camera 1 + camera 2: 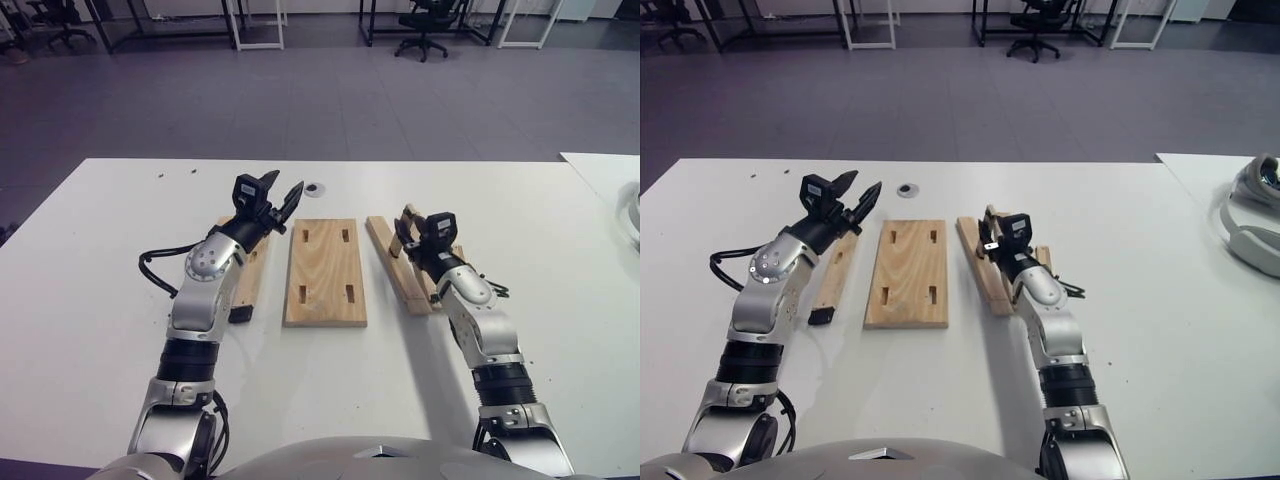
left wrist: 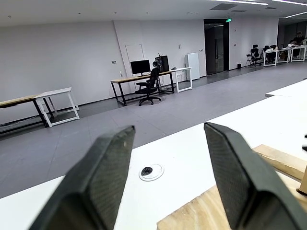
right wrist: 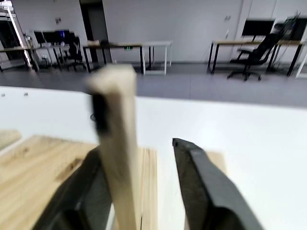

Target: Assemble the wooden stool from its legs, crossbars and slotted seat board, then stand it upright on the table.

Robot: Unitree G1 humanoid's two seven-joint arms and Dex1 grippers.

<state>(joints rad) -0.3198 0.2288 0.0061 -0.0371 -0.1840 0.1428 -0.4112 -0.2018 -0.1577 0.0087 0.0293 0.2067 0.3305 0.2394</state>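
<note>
Bench [image 1: 100, 250]: white top, smooth, matt.

Seat board [image 1: 325, 272]: pale bare wood, clear lengthwise grain, sanded smooth, no gloss.

Leg piece [image 1: 252, 272] and leg frame [image 1: 392, 262]: same light raw wood. The leg piece ends in a dark matt cap [image 1: 240, 314].

Left end effector [image 1: 287, 181]: black, plastic-looking. Its pads [image 2: 108, 182] are finely textured and dull.

Right end effector [image 1: 406, 232]: same black matt finish on its fingers [image 3: 206, 191].

Arm shells [image 1: 205, 275]: silver, metal-looking, satin sheen.

Cable [image 1: 150, 268]: black, rubbery sheath.

Ring [image 1: 315, 188] set in the bench: grey, plastic-looking.
</note>
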